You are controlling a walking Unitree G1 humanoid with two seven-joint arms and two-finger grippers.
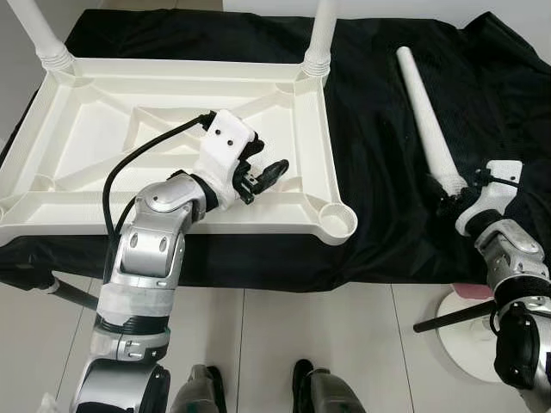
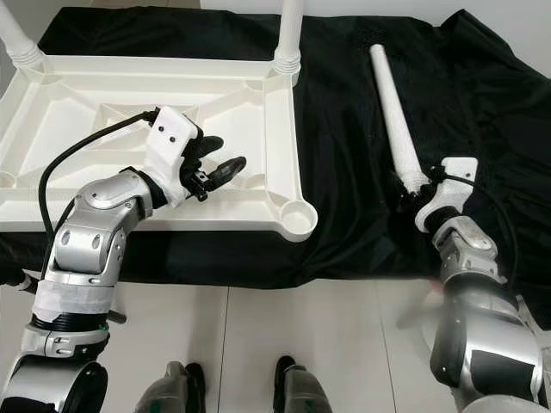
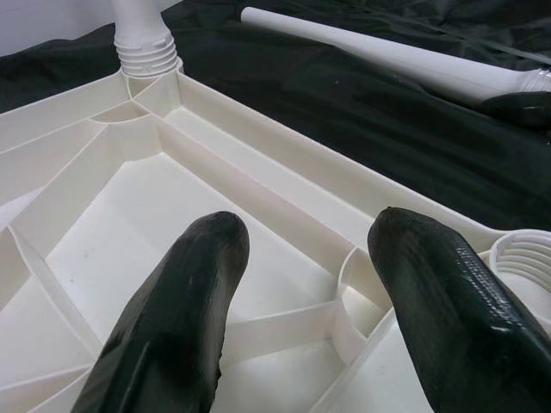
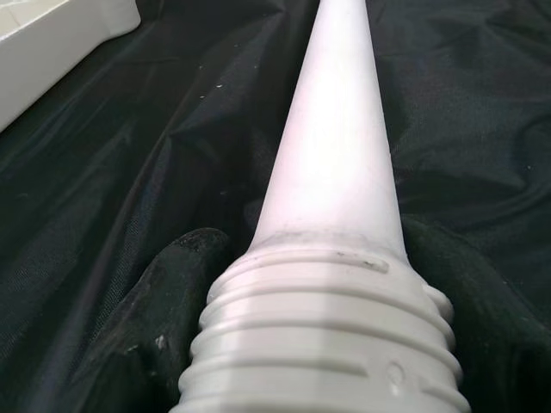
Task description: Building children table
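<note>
Centrally: left gripper [image 1: 263, 176], fingers spread, hovering inside upturned white tabletop [image 1: 103, 129] at frame left. Right gripper [image 1: 449, 196], lower right, pinching threaded end of loose table leg [image 1: 422, 107] lying on black cloth [image 1: 379, 172].

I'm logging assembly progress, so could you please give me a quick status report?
Left gripper open over upturned tabletop. Right gripper shut on loose leg's threaded end. Near-right socket empty, unobstructed.
</note>
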